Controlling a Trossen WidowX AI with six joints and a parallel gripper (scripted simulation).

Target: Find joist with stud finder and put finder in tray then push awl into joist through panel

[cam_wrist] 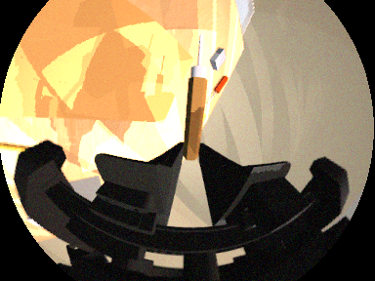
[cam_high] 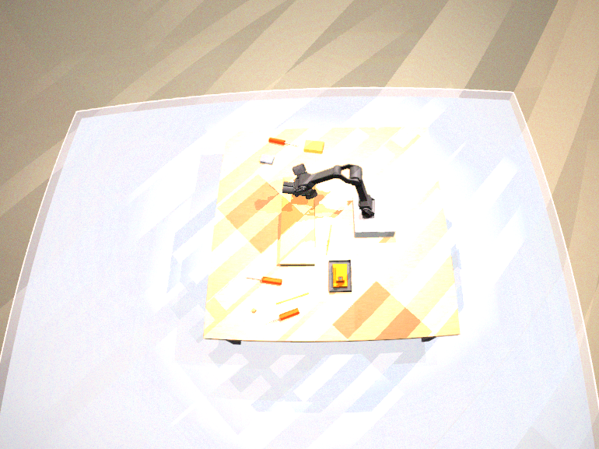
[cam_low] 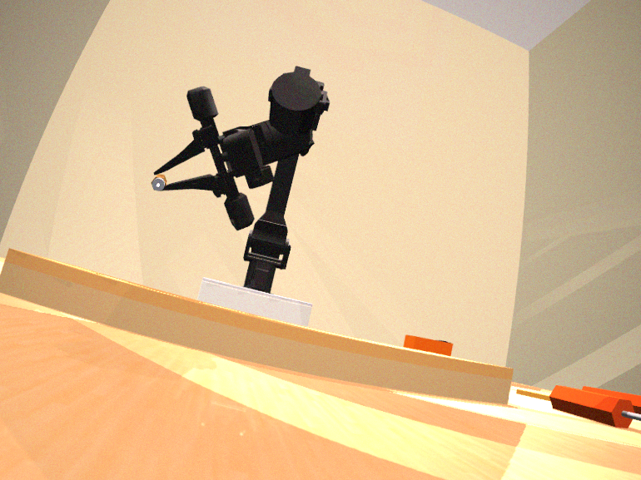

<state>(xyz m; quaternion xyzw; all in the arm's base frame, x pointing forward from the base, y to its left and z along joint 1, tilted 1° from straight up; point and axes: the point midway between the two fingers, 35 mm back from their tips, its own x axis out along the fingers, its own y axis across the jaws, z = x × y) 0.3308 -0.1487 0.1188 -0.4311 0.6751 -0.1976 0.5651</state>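
Observation:
My gripper (cam_high: pixel 288 187) (cam_low: pixel 160 180) (cam_wrist: pixel 191 145) is shut on the handle end of the awl (cam_low: pixel 158 182) (cam_wrist: pixel 196 102). The awl has a brown handle, a pale collar and a thin metal spike. It is held high above the far end of the panel, with its spike towards the exterior camera, so it lies far from upright. The pale wooden floor panel (cam_high: pixel 297 249) (cam_low: pixel 347 354) is a long raised slab; the arm hides its far end in the top view. The yellow stud finder (cam_high: pixel 341 271) lies in the dark tray (cam_high: pixel 348 269). The joist is hidden.
Red-orange handled tools (cam_high: pixel 271 280) (cam_high: pixel 288 314) lie near the front, another (cam_high: pixel 277 141) (cam_wrist: pixel 221 84) at the back. A yellow block (cam_high: pixel 313 146) and a grey block (cam_high: pixel 266 159) (cam_wrist: pixel 218 59) are also at the back. A thin yellow stick (cam_high: pixel 292 298) lies in front of the panel.

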